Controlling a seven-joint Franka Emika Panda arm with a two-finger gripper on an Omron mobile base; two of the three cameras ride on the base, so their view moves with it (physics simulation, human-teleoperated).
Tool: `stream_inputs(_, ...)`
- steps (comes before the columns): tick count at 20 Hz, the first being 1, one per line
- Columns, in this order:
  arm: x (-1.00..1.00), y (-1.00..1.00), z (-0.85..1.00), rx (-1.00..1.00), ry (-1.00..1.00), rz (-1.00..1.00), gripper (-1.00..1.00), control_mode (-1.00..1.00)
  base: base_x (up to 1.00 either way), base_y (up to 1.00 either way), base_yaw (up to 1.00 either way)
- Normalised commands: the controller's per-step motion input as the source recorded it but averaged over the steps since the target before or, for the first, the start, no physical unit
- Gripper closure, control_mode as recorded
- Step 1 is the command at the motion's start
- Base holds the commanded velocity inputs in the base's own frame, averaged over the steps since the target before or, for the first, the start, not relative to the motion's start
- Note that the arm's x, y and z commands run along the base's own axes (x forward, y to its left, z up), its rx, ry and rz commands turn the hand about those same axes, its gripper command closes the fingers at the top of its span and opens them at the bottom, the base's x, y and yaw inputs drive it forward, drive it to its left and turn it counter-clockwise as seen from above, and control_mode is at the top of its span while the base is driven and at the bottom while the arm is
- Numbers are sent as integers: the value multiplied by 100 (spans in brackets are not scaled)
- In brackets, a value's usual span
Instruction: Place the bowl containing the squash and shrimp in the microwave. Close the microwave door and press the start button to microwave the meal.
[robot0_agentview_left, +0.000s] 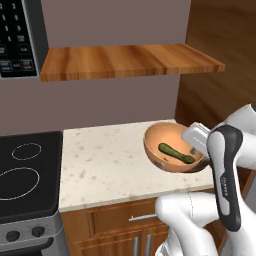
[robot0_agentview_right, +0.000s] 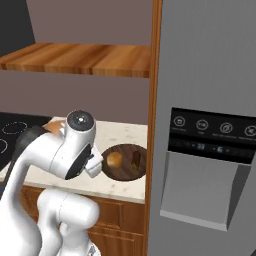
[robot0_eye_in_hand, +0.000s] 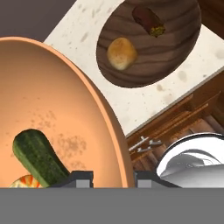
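The gripper (robot0_eye_in_hand: 113, 178) is clamped on the rim of the bowl (robot0_agentview_left: 170, 142), one fingertip inside and one outside. The bowl hangs tilted above the counter (robot0_agentview_left: 105, 165), centre-right in the left base view, with the squash (robot0_agentview_left: 176, 153) lying inside.

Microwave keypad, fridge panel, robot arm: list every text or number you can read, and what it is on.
Only some keypad digits read clearly.
microwave keypad: digits such as 2, 3, 5, 6, 8, 9; smaller button labels, too small to read.
fridge dispenser panel: round icons and lit digits, too blurred to read.
robot arm: small vertical lettering on its dark strip, illegible.
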Motion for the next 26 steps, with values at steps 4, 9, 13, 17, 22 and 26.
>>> stream_inputs(4,-11,0,51,0,0,-1,100,-100,0,0,0)
stream_inputs(9,0,0,11,0,0,-1,100,100,0,0,0)
stream_inputs(13,0,0,0,0,0,0,100,100,-38,1,4)
stream_inputs(17,0,0,0,0,0,0,100,100,-92,18,19)
stream_inputs(22,0,0,0,0,0,0,100,100,-35,65,29)
stream_inputs(26,0,0,0,0,0,0,100,100,0,96,33)
